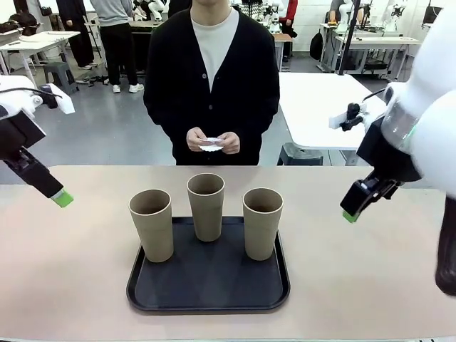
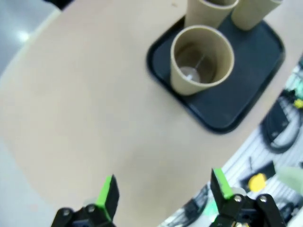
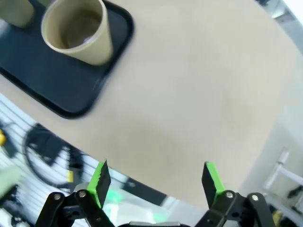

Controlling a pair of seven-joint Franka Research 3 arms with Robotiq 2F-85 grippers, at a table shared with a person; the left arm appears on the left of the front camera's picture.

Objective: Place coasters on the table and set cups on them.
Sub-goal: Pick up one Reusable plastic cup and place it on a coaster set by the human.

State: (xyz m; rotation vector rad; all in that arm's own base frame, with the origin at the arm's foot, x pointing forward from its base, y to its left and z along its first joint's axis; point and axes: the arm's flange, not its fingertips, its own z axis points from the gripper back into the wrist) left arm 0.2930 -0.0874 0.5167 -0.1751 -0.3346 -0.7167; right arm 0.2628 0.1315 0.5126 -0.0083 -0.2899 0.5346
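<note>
Three tan cups stand upright on a black tray (image 1: 206, 296): a left cup (image 1: 152, 224), a middle cup (image 1: 206, 206) farther back, and a right cup (image 1: 262, 222). At the far side a person holds white coasters (image 1: 210, 146) in both hands above the table (image 1: 71, 285). My left gripper (image 1: 63, 199) hovers open over the table's left part, well left of the cups; its wrist view shows the left cup (image 2: 202, 59) ahead. Open too, my right gripper (image 1: 349, 216) hangs to the right of the tray, with the right cup (image 3: 75, 30) in its wrist view. Neither gripper holds anything.
The tray (image 2: 227, 94) sits near the table's front middle. Bare tabletop lies to its left (image 2: 94, 118) and right (image 3: 199, 85). A white table (image 1: 313, 107) and a stool stand behind the person. Other people and tables are far off.
</note>
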